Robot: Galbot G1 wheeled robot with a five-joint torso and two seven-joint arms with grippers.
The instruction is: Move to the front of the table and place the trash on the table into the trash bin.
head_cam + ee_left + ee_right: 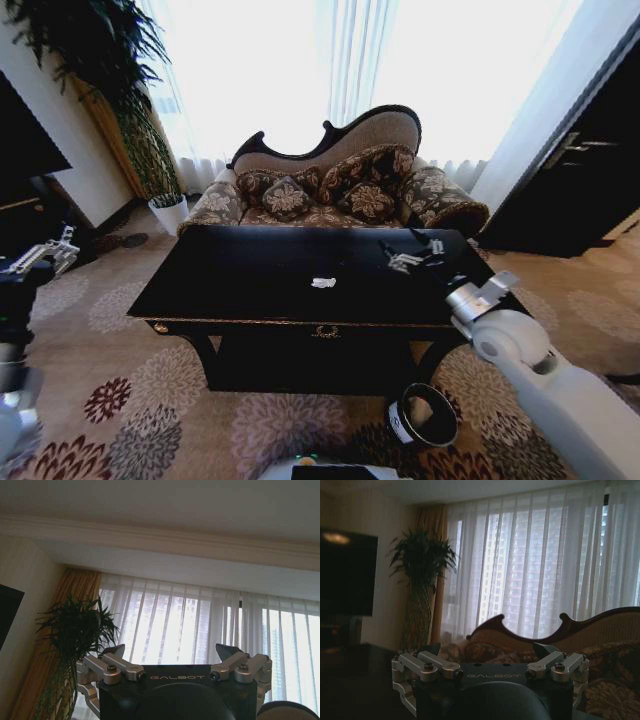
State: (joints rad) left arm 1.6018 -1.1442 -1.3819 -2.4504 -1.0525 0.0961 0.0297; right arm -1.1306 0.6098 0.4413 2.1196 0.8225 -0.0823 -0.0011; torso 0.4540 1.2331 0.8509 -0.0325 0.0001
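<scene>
Robot faces the long front of the glossy black table [250, 285], gold ornament on the rail centred low in the head view; trash on top: a small white crumpled scrap [323, 283] near the middle; the black trash bin [423, 414] stands on the floral carpet [150, 400] by the table's right front leg, mouth up, white label on its side. Right gripper [491, 652] is raised over the table's right front corner, fingers apart, nothing between them, aimed at the sofa [340, 180]; left gripper [171, 654] is held out at the left, well off the table, jaws apart and empty, tilted up at ceiling and curtains. Risks, as a judgement: the dark glossy top hides the dim litter, so a pinch may miss; the light scrap may slide rather than lift; the bin sits close beneath the right arm, so a swing down could clip or tip it.
</scene>
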